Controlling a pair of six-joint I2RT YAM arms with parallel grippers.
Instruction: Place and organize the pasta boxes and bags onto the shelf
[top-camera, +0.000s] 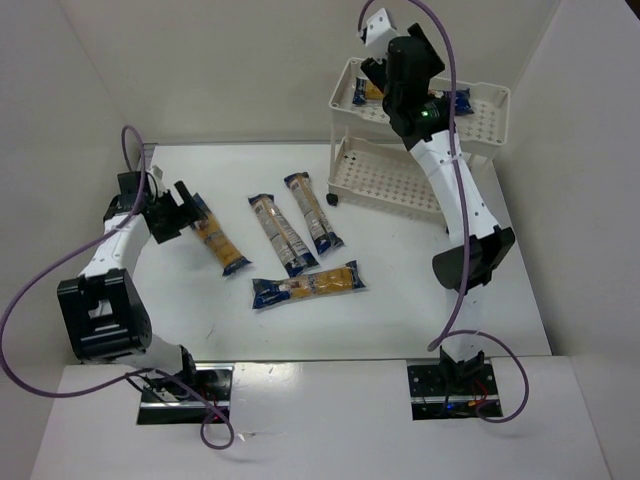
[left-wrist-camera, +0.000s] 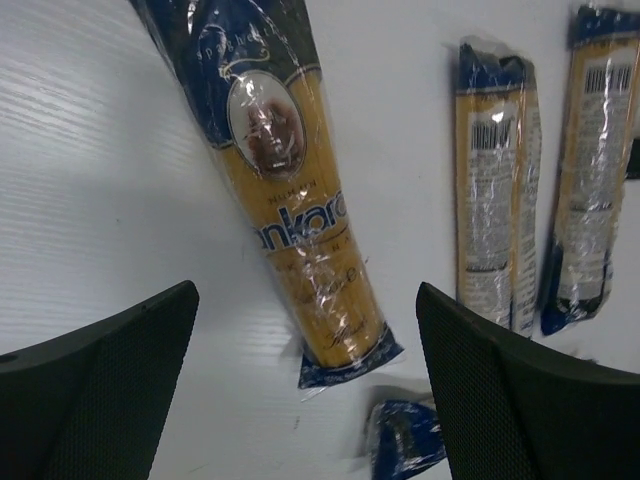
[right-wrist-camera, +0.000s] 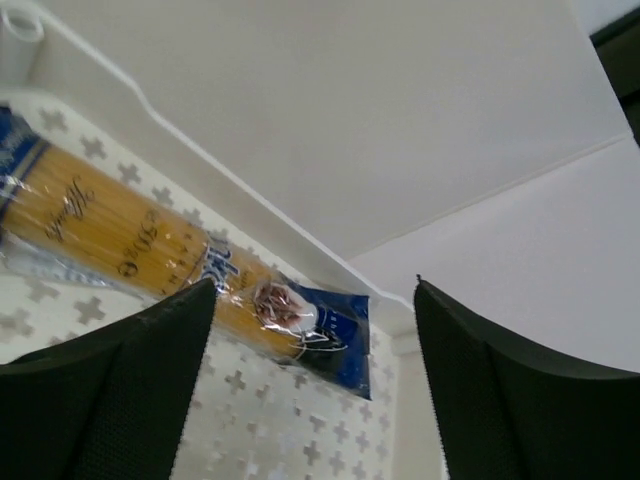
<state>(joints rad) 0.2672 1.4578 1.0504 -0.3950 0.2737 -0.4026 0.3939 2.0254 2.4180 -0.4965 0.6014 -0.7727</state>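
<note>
The cream-white shelf (top-camera: 385, 178) stands at the back right. One pasta bag (top-camera: 460, 100) lies on its top tier, mostly hidden by my right arm. In the right wrist view this bag (right-wrist-camera: 150, 250) rests on the perforated tray (right-wrist-camera: 300, 420). My right gripper (right-wrist-camera: 315, 285) is open and empty just above it. Four bags lie on the table: a left one (top-camera: 215, 235), two in the middle (top-camera: 277, 232) (top-camera: 312, 212), and a crosswise one (top-camera: 307, 285). My left gripper (top-camera: 185, 210) is open and empty over the left bag (left-wrist-camera: 300, 230).
White walls enclose the table on the left, back and right. The shelf's lower tier (top-camera: 400, 185) holds nothing that I can see. In the left wrist view the two middle bags (left-wrist-camera: 495, 220) (left-wrist-camera: 595, 170) lie to the right, and the crosswise bag's end (left-wrist-camera: 405, 435) is below.
</note>
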